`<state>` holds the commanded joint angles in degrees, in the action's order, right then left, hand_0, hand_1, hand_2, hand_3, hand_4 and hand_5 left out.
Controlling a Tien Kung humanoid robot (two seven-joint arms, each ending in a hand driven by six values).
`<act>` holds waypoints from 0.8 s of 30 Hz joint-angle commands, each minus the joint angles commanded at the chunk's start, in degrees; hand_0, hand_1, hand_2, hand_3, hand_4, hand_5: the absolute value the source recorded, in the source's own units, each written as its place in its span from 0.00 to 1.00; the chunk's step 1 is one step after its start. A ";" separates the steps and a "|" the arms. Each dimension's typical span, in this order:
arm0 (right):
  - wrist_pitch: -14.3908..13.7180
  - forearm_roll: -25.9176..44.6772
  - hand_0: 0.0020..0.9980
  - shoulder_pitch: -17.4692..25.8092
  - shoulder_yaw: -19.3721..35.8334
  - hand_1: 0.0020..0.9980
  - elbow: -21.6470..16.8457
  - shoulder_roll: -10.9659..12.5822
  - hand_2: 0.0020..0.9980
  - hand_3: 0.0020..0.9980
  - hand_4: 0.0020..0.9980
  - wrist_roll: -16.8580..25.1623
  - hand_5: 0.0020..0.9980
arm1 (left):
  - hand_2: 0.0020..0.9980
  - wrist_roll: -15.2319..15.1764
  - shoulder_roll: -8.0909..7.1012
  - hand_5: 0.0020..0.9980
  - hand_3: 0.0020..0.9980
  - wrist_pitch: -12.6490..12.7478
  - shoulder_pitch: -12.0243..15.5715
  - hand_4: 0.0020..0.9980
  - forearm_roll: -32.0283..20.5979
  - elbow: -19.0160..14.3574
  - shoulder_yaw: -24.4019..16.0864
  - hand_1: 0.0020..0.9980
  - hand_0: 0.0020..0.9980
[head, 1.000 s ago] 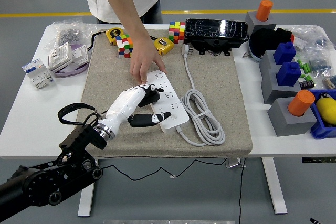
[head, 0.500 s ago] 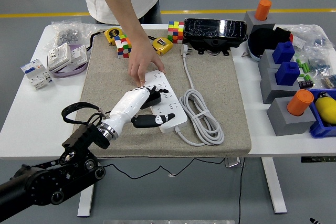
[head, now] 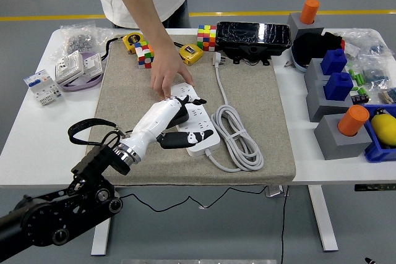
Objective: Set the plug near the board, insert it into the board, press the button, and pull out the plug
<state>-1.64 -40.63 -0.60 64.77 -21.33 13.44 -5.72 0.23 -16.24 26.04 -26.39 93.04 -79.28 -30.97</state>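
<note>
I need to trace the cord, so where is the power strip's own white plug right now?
In the head view the white plug lies at the mat's far edge, right of the yellow tape measure, beside the black box.

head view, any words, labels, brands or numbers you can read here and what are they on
None can be read.
Breakers and sockets: print too small.
Yellow tape measures: labels blurred.
Black box: glare, no legible text.
Power strip under the left hand and the person's hand: no readable marking.
</note>
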 joint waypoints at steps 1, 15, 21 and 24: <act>0.00 0.00 0.54 0.00 0.01 0.64 0.02 0.00 0.66 0.56 0.90 -0.01 0.42 | 0.53 0.27 -0.12 0.47 0.74 -0.48 0.02 0.86 -0.05 -0.68 -0.08 0.48 0.35; 0.02 0.05 0.54 0.00 -0.13 0.64 0.03 0.10 0.66 0.56 0.90 -0.06 0.42 | 0.14 17.50 -1.30 0.28 0.88 -16.90 -0.13 0.85 3.79 -9.44 -1.20 0.07 0.11; 0.01 0.11 0.54 -0.10 -0.45 0.64 0.01 0.24 0.66 0.56 0.90 -0.05 0.42 | 0.13 24.73 -1.30 0.24 0.91 -21.74 -0.40 0.84 3.82 -9.19 -0.95 0.07 0.09; 0.00 0.13 0.54 -0.22 -0.48 0.64 -0.03 0.30 0.66 0.56 0.90 -0.04 0.42 | 0.13 26.30 -1.30 0.24 0.91 -22.64 -0.56 0.84 3.82 -8.57 -0.70 0.07 0.09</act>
<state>-1.64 -40.50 -0.81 64.29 -21.36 13.73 -5.76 26.53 -17.55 3.40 -26.96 96.87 -87.85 -31.67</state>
